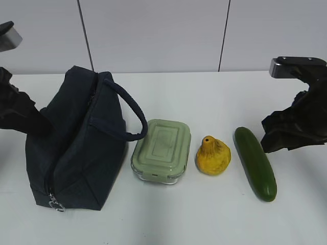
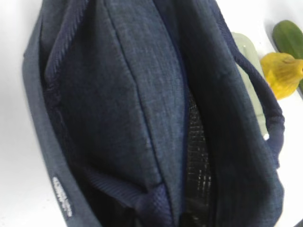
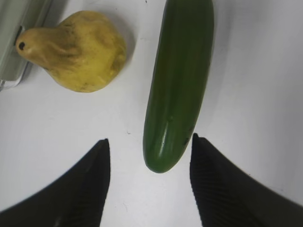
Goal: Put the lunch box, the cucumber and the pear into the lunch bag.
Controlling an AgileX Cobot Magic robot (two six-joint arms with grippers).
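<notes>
**Four items in a row on the white table**

In the exterior view, the navy lunch bag [image 1: 76, 143] stands at the left of the frame, its zipper ring pull at the lower left corner. Just right of it sits the lunch box [image 1: 161, 149], then the pear [image 1: 213, 156], then the cucumber [image 1: 255, 163] at centre right, all apart on the table [image 1: 204, 97].

The left claw is nearly shut; its wrist view shows the bag from above. The right claw [image 3: 149, 158] is spread wide, fingers either side of the cucumber's near end.
</notes>
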